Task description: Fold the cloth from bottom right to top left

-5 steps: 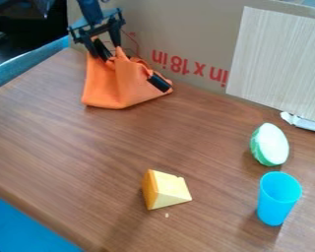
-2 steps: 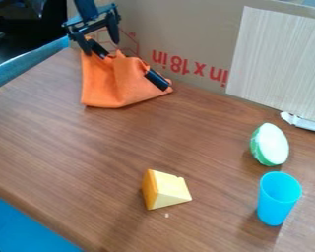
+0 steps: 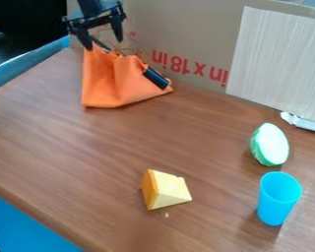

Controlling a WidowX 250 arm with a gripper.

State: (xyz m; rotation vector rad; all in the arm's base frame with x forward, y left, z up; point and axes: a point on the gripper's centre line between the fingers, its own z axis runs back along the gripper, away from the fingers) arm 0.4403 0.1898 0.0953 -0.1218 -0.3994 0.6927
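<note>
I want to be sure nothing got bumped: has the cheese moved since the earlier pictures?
No, the cheese sits in the same spot in the lower middle of the view, turned the same way.

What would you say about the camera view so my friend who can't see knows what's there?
A black robot gripper hangs open at the top of a bunched orange cloth, near the back left of a brown table. Closer are a yellow wedge, a blue cup and a green-and-white rounded thing.
</note>
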